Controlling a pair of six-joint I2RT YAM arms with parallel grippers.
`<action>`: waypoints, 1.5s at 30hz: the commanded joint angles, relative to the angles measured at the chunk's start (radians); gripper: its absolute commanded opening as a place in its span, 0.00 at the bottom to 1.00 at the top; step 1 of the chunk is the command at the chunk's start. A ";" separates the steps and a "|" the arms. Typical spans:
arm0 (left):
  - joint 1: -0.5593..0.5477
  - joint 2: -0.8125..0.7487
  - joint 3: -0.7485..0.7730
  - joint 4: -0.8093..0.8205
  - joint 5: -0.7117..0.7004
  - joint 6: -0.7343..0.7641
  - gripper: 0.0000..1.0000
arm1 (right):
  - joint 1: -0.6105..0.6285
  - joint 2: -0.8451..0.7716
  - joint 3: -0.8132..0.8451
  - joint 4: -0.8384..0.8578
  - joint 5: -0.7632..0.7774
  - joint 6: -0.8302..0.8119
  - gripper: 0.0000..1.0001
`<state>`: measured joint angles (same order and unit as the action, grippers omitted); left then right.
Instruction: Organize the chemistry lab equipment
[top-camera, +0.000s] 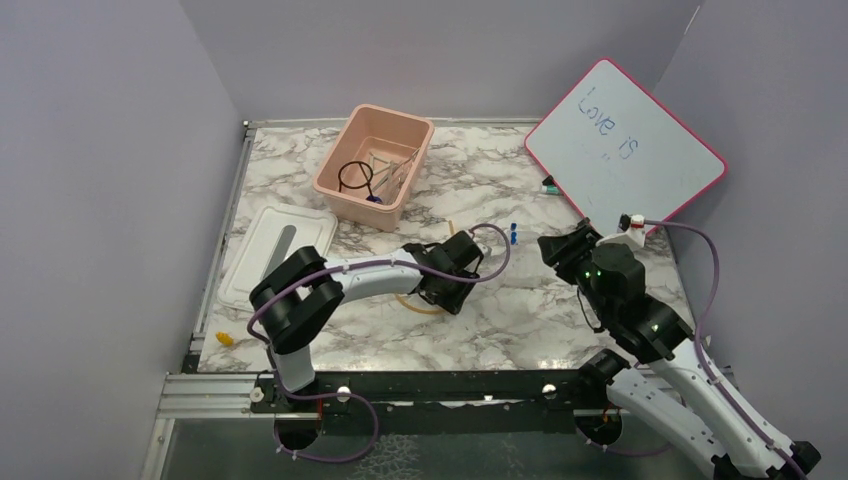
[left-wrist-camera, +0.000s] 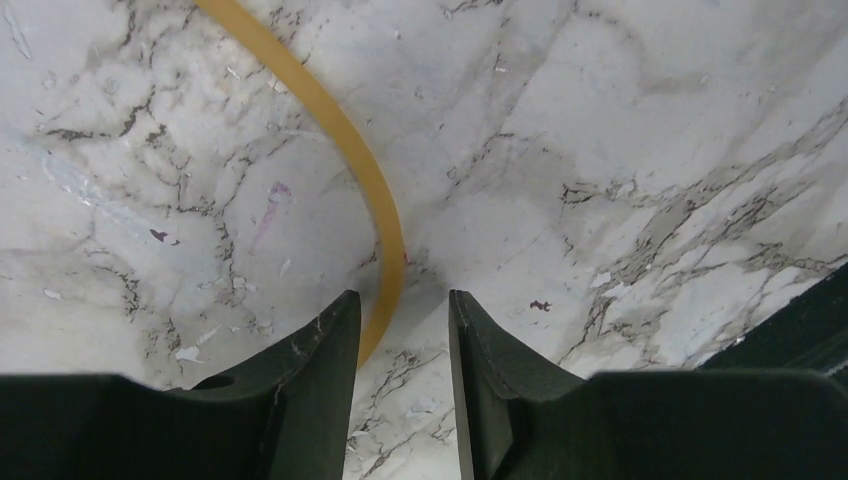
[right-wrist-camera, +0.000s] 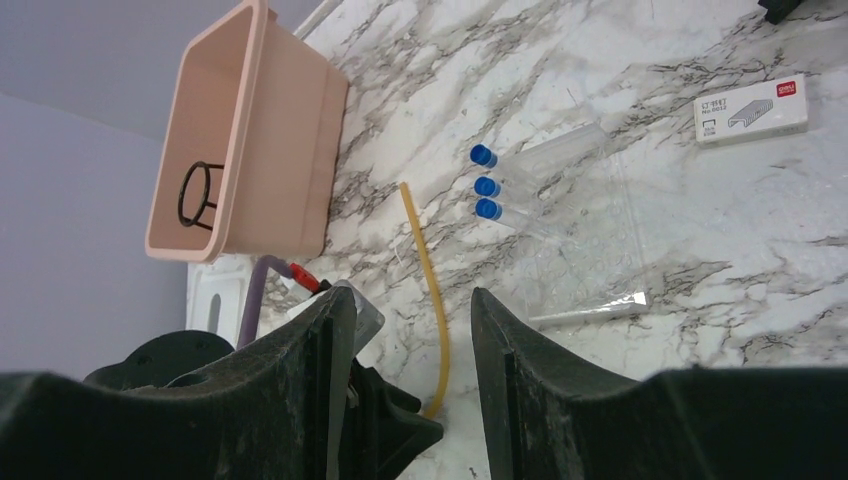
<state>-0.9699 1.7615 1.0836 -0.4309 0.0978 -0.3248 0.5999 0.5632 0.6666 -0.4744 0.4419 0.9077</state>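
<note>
The amber rubber tube (left-wrist-camera: 340, 130) lies on the marble table and curves down to my left gripper (left-wrist-camera: 400, 305). That gripper is open and low over the table, and the tube passes just inside its left finger (left-wrist-camera: 330, 340). From above, the left gripper (top-camera: 447, 290) covers part of the tube (top-camera: 420, 307). My right gripper (right-wrist-camera: 412, 300) is open and empty, raised at mid-right (top-camera: 556, 250). It looks at the tube (right-wrist-camera: 428, 270) and three blue-capped clear tubes (right-wrist-camera: 485, 186). The black wire ring (top-camera: 353, 177) and metal tongs (top-camera: 392, 170) lie in the pink tub (top-camera: 330, 185).
A white lid (top-camera: 275, 250) lies at the left, with a small yellow piece (top-camera: 225, 339) near the front-left corner. The red-framed whiteboard (top-camera: 625, 150) leans at the back right. A staples box (right-wrist-camera: 750, 110) and a clear plastic bag (right-wrist-camera: 590, 250) lie right of the blue-capped tubes.
</note>
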 joint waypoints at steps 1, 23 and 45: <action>-0.043 0.035 0.047 -0.006 -0.141 -0.016 0.40 | -0.005 -0.002 -0.009 -0.022 0.053 -0.001 0.51; -0.087 -0.026 0.308 -0.166 -0.180 0.056 0.00 | -0.005 0.021 0.063 -0.038 0.076 -0.026 0.51; 0.070 -0.088 0.968 -0.325 -0.377 0.319 0.00 | -0.006 0.011 0.172 -0.060 0.080 -0.058 0.51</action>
<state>-0.9470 1.6516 1.9255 -0.7399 -0.2035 -0.0853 0.5999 0.5652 0.8001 -0.5224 0.4976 0.8631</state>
